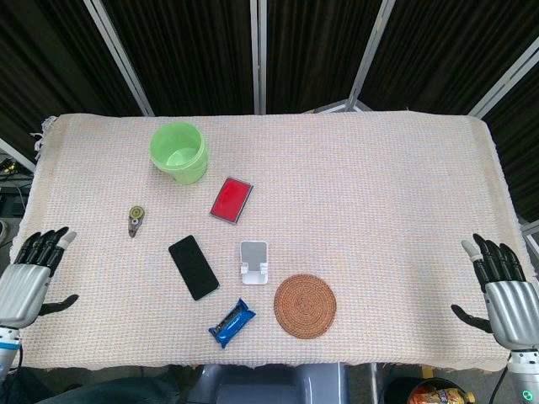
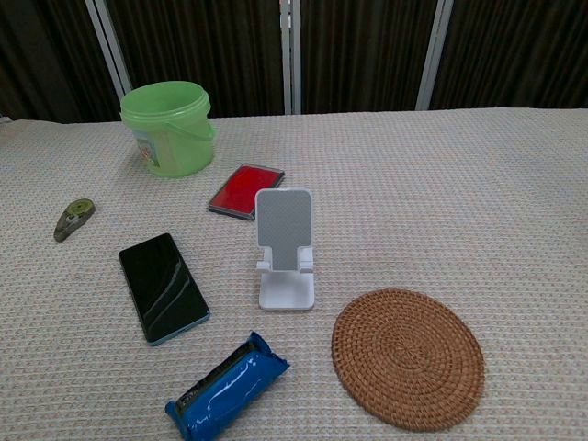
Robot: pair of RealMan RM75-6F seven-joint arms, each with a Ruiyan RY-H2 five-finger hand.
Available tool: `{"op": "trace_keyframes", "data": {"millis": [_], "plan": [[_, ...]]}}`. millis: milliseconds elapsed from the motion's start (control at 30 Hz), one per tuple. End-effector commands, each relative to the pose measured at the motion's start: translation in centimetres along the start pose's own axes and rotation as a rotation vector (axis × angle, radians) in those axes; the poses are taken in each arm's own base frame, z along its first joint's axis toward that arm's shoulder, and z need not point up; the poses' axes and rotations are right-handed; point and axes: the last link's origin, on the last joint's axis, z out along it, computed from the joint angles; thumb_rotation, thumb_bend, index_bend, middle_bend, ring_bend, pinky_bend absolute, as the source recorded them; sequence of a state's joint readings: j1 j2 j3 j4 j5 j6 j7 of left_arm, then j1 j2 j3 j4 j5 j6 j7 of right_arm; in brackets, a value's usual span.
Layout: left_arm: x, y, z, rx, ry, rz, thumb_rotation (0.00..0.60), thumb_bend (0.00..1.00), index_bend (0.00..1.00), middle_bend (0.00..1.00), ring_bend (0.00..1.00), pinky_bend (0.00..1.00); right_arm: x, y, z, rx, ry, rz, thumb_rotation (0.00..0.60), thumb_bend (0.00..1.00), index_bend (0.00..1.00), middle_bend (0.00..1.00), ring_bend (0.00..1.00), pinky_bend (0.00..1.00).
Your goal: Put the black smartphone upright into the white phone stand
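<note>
The black smartphone lies flat on the bench, just left of the empty white phone stand. The left hand and right hand sit at opposite bench edges, fingers spread, holding nothing.
</note>
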State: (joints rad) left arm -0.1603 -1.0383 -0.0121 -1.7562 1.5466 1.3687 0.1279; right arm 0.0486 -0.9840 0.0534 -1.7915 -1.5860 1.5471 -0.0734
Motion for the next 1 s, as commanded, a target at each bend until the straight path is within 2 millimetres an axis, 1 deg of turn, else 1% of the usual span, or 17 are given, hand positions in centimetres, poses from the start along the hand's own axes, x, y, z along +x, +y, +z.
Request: {"op": "trace_keyframes", "data": {"millis": [33, 200, 267, 300, 367, 467, 567, 767, 867, 1000], "plan": [[-1.7, 1.7, 2.3, -0.125, -0.05, 0.028, 0.6, 0.0, 0.0, 0.0, 0.0, 0.0, 0.4, 0.3, 0.0, -0.013, 0.014, 0.007, 0.6, 0.0, 0.0, 0.0, 0.0, 0.0], [-4.2, 4.6, 5.8, -0.311, -0.111, 0.115, 0.6, 0.0, 0.0, 0.0, 0.0, 0.0, 0.7, 1.0, 0.4, -0.05, 0.022, 0.002, 0.6, 0.0, 0.0, 0.0, 0.0, 0.0], [-5.1, 6.1, 7.3, -0.39, -0.138, 0.156, 0.6, 0.0, 0.01, 0.0, 0.0, 0.0, 0.6, 1.2, 0.6, -0.063, 0.016, -0.003, 0.6, 0.0, 0.0, 0.0, 0.0, 0.0], [-5.3, 6.5, 7.8, -0.411, -0.146, 0.164, 0.6, 0.0, 0.02, 0.0, 0.0, 0.0, 0.6, 1.2, 0.7, -0.066, 0.015, -0.004, 0.6, 0.0, 0.0, 0.0, 0.0, 0.0], [-6.1, 7.9, 9.3, -0.474, -0.17, 0.199, 0.6, 0.0, 0.05, 0.0, 0.0, 0.0, 0.4, 1.4, 1.0, -0.082, 0.008, -0.014, 0.6, 0.0, 0.0, 0.0, 0.0, 0.0], [-7.1, 9.4, 11.2, -0.549, -0.194, 0.265, 0.6, 0.0, 0.09, 0.0, 0.0, 0.01, 0.3, 1.7, 1.2, -0.109, 0.003, -0.023, 0.6, 0.0, 0.0, 0.0, 0.0, 0.0], [-7.8, 10.3, 12.4, -0.599, -0.219, 0.306, 0.6, 0.0, 0.11, 0.0, 0.0, 0.03, 0.3, 2.1, 1.4, -0.133, 0.003, -0.028, 0.6, 0.0, 0.0, 0.0, 0.0, 0.0], [-9.1, 12.0, 14.2, -0.676, -0.238, 0.388, 0.6, 0.0, 0.14, 0.0, 0.02, 0.05, 0.4, 2.7, 1.5, -0.164, 0.005, -0.032, 0.6, 0.0, 0.0, 0.0, 0.0, 0.0], [-10.1, 12.9, 14.8, -0.713, -0.256, 0.426, 0.6, 0.0, 0.14, 0.0, 0.02, 0.05, 0.4, 2.9, 1.6, -0.176, 0.004, -0.033, 0.6, 0.0, 0.0, 0.0, 0.0, 0.0], [-11.0, 13.6, 15.1, -0.739, -0.272, 0.452, 0.6, 0.0, 0.15, 0.0, 0.03, 0.06, 0.5, 3.1, 1.6, -0.184, 0.008, -0.033, 0.6, 0.0, 0.0, 0.0, 0.0, 0.0]]}}
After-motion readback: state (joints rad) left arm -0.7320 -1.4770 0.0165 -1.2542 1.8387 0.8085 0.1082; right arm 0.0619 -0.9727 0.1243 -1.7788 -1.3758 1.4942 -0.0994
